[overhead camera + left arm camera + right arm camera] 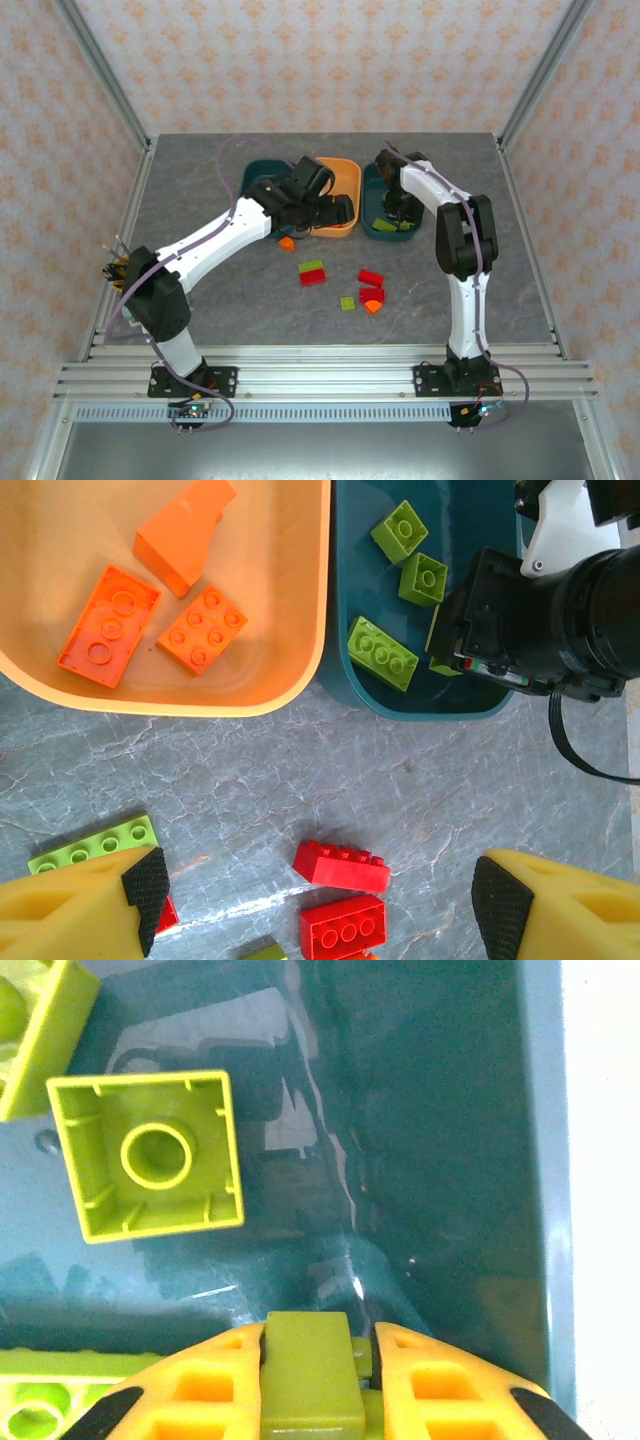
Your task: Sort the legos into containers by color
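Top external view places the orange tray (345,178) at centre back, one teal tray (262,172) at its 9 o'clock and a second teal tray (370,205) at its 3 o'clock. We judge the sort about half complete. Left wrist view shows three orange bricks (200,630) in the orange tray and several yellow-green bricks (382,653) in the second teal tray. The right gripper (318,1335) is clamped on one more yellow-green brick (312,1385) over that tray's floor. The left gripper (338,210) hovers at the orange tray's near rim, jaws wide apart, holding nothing. About seven loose bricks (312,272), red, orange and yellow-green, lie on the table (200,170) at the orange tray's 6 o'clock. We see no red brick sorted; the left arm partly hides the 9 o'clock tray.
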Controlling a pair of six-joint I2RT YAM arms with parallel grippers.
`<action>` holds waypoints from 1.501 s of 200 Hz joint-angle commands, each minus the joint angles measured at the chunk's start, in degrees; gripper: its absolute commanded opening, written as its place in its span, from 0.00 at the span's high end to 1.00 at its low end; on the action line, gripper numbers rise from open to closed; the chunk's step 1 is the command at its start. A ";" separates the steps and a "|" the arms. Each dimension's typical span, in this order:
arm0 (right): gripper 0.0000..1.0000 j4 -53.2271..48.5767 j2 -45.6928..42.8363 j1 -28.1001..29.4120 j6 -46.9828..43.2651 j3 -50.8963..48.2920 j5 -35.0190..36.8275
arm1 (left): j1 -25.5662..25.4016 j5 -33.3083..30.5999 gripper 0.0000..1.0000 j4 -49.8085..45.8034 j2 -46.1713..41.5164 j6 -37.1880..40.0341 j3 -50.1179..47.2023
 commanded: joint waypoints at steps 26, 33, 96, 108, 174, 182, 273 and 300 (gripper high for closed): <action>0.69 -0.97 2.67 -0.14 -1.42 3.66 1.88 | -0.43 -0.82 0.18 -0.24 -2.42 0.77 -1.96; 0.66 -0.97 2.68 -0.19 -1.32 3.65 1.83 | -0.43 -0.91 0.17 -0.32 -2.85 0.77 -2.39; 0.58 -0.52 -0.04 -0.08 -1.78 4.60 2.10 | -0.43 -1.82 0.18 -1.68 -7.18 1.04 -5.72; 0.57 -0.38 -1.45 0.15 -1.71 4.80 2.19 | -0.43 -2.26 0.18 -2.05 -8.13 0.95 -6.51; 0.45 2.55 -17.69 3.14 -1.88 3.43 -0.48 | -0.34 -5.36 0.17 -6.24 -14.48 -1.47 -12.31; 0.42 3.52 -20.57 3.51 -1.85 1.74 -2.15 | -0.34 -5.12 0.17 -6.87 -14.79 -1.84 -13.09; 0.10 19.90 -60.05 10.98 -0.06 -42.40 -34.54 | -3.04 -1.52 0.00 -7.02 -1.19 -9.13 -17.43; 0.10 19.13 -66.06 11.13 2.17 -48.98 -36.27 | -3.51 -1.17 0.00 -4.81 3.96 -9.73 -17.35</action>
